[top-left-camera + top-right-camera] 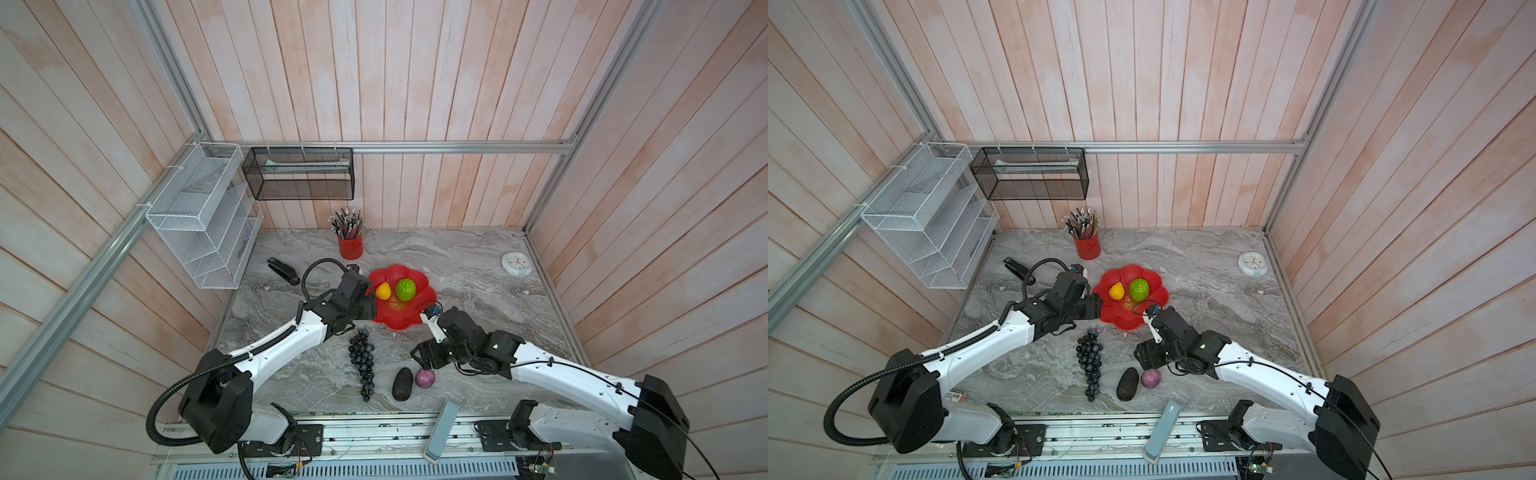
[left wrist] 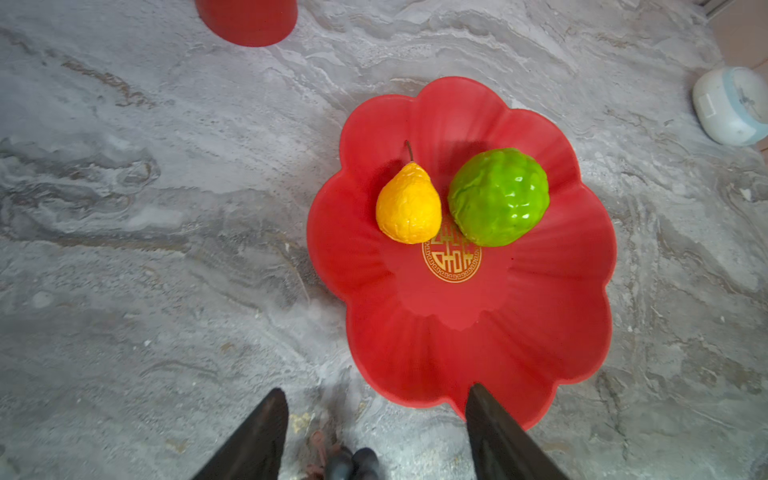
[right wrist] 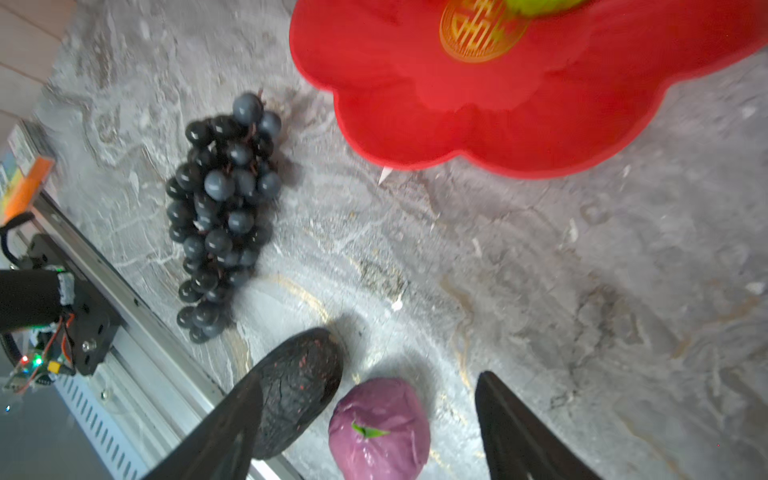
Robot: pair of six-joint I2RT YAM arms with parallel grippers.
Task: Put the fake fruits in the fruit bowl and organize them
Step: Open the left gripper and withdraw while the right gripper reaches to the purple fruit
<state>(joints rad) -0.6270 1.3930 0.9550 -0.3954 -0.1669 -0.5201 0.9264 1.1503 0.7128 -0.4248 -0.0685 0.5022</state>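
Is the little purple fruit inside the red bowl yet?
Not yet, it is out. The purple fruit sits on the table next to the avocado, apart from the fruit bowl.

Before me, the red scalloped fruit bowl [image 1: 401, 321] holds yellow pear [image 1: 383, 290] beside bumpy green ball [image 1: 405, 289]; grape bunch [image 1: 362, 361], dark avocado [image 1: 402, 384] and purple fruit [image 1: 425, 378] lie on the counter [image 1: 478, 291].

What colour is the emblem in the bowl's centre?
Gold emblem on the red fruit bowl; clearest in the left wrist view.

marble table [image 1: 478, 291], fruit bowl [image 1: 401, 323], grapes [image 1: 361, 361], avocado [image 1: 402, 383]
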